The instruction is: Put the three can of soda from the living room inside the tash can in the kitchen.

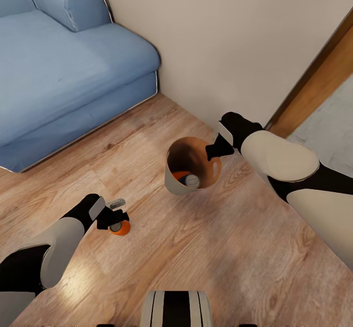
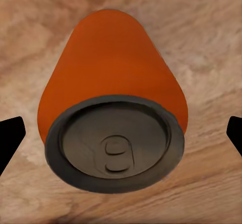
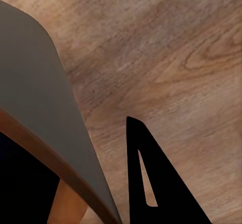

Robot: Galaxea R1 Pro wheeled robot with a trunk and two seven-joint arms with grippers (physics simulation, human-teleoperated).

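Orange can (image 2: pixel 113 103) stands upright on the floor (image 1: pixel 206 248), top up.

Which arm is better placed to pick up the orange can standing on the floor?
Left: its gripper is directly over the orange soda can, fingers open either side. The right gripper is at the trash can's rim.

A can (image 1: pixel 120 227) is standing on the floor (image 1: pixel 206 248) directly under the left gripper (image 1: pixel 113 217). The bin (image 1: pixel 172 182) is standing beneath the right gripper (image 1: pixel 216 150), holding two cans (image 1: pixel 188 179). A sofa (image 1: pixel 63 72) is sitting beyond the left gripper, against the wall (image 1: pixel 220 37).
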